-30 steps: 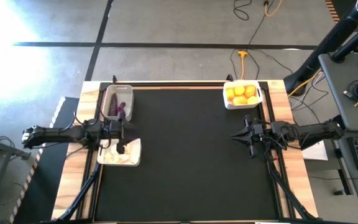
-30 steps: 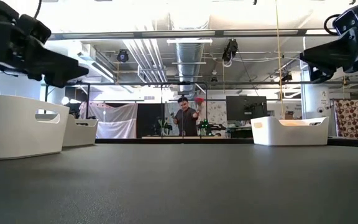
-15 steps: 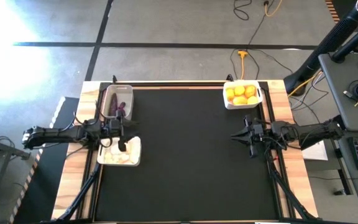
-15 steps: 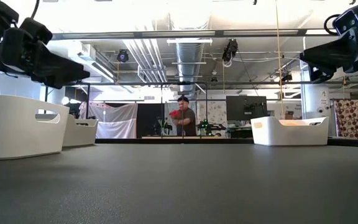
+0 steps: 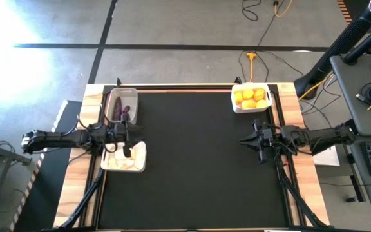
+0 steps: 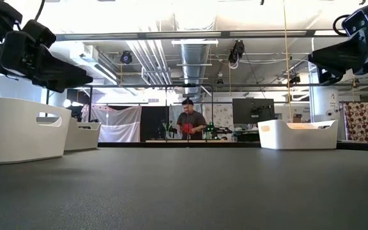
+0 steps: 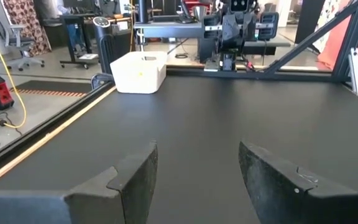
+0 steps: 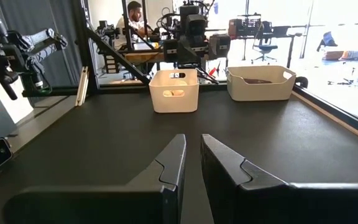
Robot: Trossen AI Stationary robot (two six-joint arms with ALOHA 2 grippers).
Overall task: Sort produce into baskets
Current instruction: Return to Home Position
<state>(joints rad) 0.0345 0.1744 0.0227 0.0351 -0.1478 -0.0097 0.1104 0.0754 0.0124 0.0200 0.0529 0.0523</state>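
Note:
A white basket [image 5: 251, 98] at the far right holds yellow and orange citrus fruits [image 5: 250, 96]. A greyish narrow basket [image 5: 121, 105] at the far left holds dark purple eggplant pieces [image 5: 123, 111]. A white basket [image 5: 125, 158] nearer on the left holds whitish garlic bulbs [image 5: 118, 162]. My left gripper [image 5: 127, 136] hangs open and empty above the far rim of the garlic basket; its wrist view [image 7: 197, 174] shows only bare mat between the fingers. My right gripper [image 5: 243, 140] is shut and empty above the mat at the right, its fingers [image 8: 192, 162] pointing toward the left baskets.
The black mat [image 5: 192, 161] lies bare between the two arms. Wooden table edges [image 5: 292, 116] and black frame rails run along the sides. A person [image 6: 188, 121] stands far off in the room behind the table. Cables lie on the floor beyond the far edge.
My left gripper has drawn back slightly toward the table's left edge and sunk a little over the garlic basket, staying open. The person in the background has moved their hands.

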